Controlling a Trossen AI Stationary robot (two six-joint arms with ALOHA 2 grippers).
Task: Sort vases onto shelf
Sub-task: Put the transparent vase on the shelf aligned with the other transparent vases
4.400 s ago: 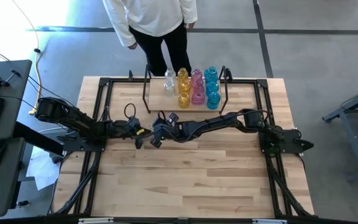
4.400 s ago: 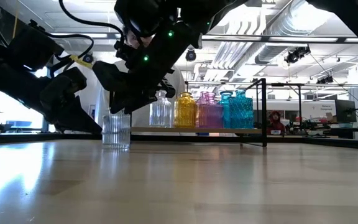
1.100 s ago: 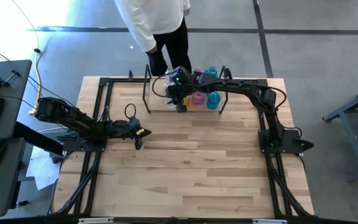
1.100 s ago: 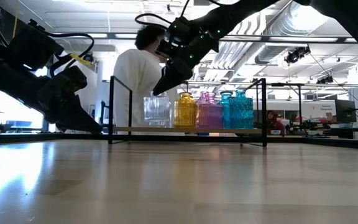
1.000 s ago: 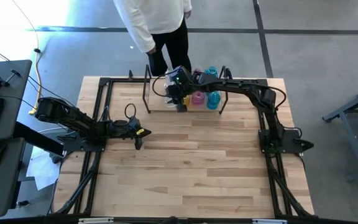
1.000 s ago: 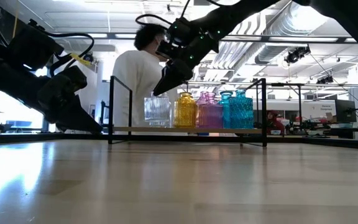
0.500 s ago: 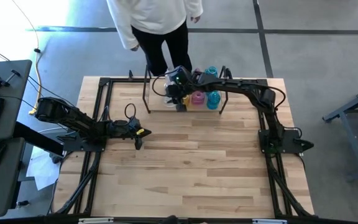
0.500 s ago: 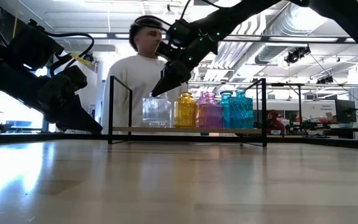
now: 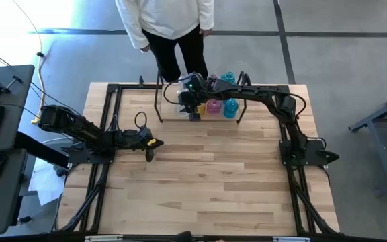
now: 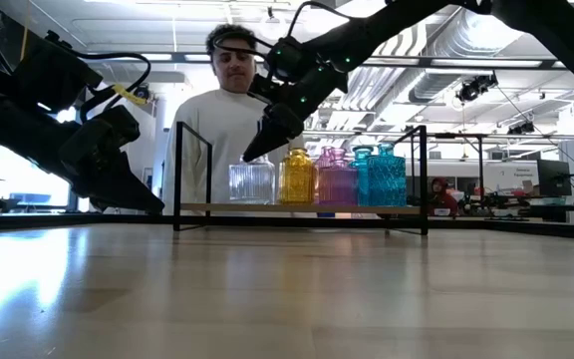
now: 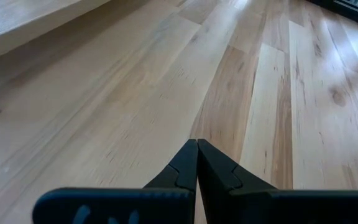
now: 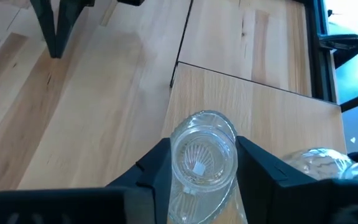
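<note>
The shelf (image 9: 168, 111) stands at the table's far edge, its light board (image 12: 260, 118) framed by black rods. My right gripper (image 12: 204, 171) reaches over the shelf's left end, shut on a clear ribbed vase (image 10: 251, 183). To the right of it on the board stand yellow (image 10: 297, 178), pink (image 10: 335, 181) and cyan (image 10: 379, 176) vases in rows. Another clear vase (image 12: 322, 163) shows beside the held one. My left gripper (image 11: 197, 163) is shut and waits low over the table's left part (image 9: 150, 148). My right gripper holds the clear vase's upper part just below its round mouth (image 12: 204, 134), pinched between the two fingers (image 12: 157, 171), one on each side. The fingers come from above, slanting down. The vase is upright, with its base at the level of the shelf board (image 10: 251, 202).
A person in a white top (image 9: 170, 23) stands just beyond the table's far edge, behind the shelf. Black frame rails (image 9: 106, 134) run along the table's left and right sides. Bare wood tabletop (image 9: 207, 181) spreads out in front of the shelf.
My right gripper has risen a little and moved across to the shelf's left end, keeping its hold, and the clear vase has gone up with it to the board. The person behind the shelf has shifted and straightened.
</note>
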